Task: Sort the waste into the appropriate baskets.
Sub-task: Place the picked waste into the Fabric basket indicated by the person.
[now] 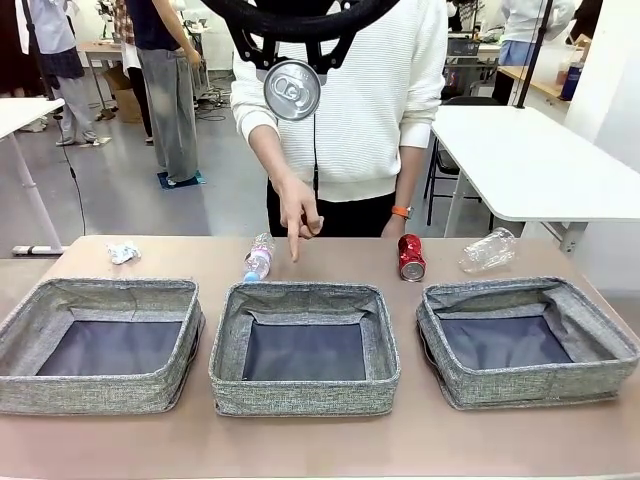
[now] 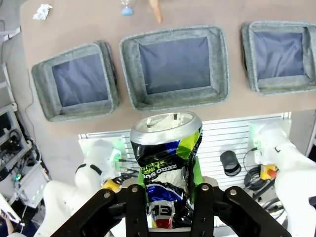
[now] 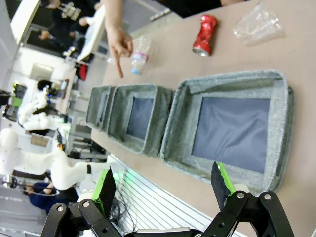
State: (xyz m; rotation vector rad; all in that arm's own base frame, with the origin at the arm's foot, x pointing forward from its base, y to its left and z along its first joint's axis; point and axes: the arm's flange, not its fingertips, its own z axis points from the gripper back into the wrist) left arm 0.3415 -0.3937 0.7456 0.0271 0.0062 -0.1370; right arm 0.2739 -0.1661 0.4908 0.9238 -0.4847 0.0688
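Observation:
My left gripper (image 1: 293,62) hangs high over the table's middle, shut on a crushed black-silver can (image 1: 292,90); in the left wrist view the can (image 2: 168,158) sits between the fingers, above the table's near side in front of the middle basket (image 2: 173,98). Three grey baskets stand in a row: left (image 1: 95,392), middle (image 1: 305,395), right (image 1: 530,385). Behind them lie a paper wad (image 1: 123,252), a blue-capped bottle (image 1: 258,258), a red can (image 1: 411,257) and a crushed clear bottle (image 1: 488,250). My right gripper (image 3: 163,185) is open and holds nothing, near the right basket (image 3: 227,79).
A person stands at the far side; their hand (image 1: 298,215) points a finger down just behind the middle basket, beside the blue-capped bottle. White tables stand beyond on both sides. A bare strip of tabletop runs in front of the baskets.

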